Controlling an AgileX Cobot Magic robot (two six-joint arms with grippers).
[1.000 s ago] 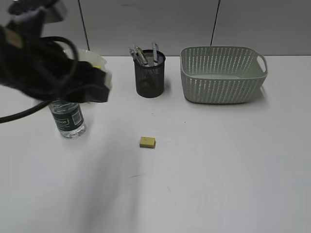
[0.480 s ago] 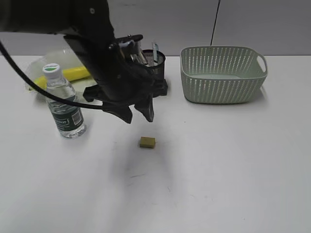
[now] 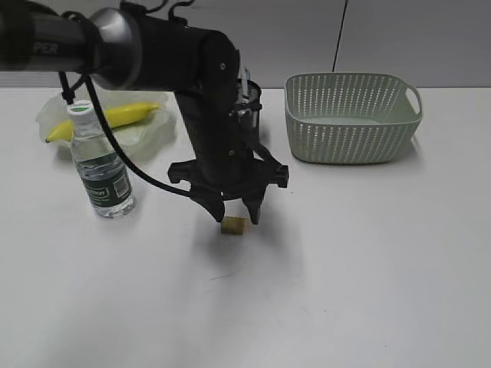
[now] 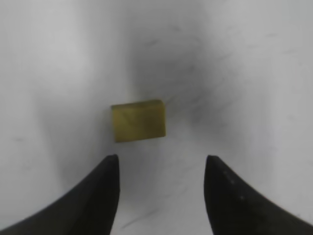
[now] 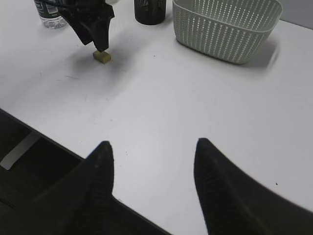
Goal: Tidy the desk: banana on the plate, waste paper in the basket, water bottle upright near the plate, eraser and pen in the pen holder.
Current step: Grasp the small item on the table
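Banana [image 3: 103, 119] on plate [image 3: 157, 132]; pens in pen holder [image 3: 249, 96].

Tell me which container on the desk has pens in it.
The black mesh pen holder, partly hidden behind the left arm. Pens stick out of its top; the pale green basket to its right shows none.

The left arm [image 3: 215, 115] hides most of the pen holder [image 3: 252, 90] and part of the plate [image 3: 54, 111]. In the right wrist view the bottle [image 5: 49, 17] is cut off by the top edge. The basket is empty.
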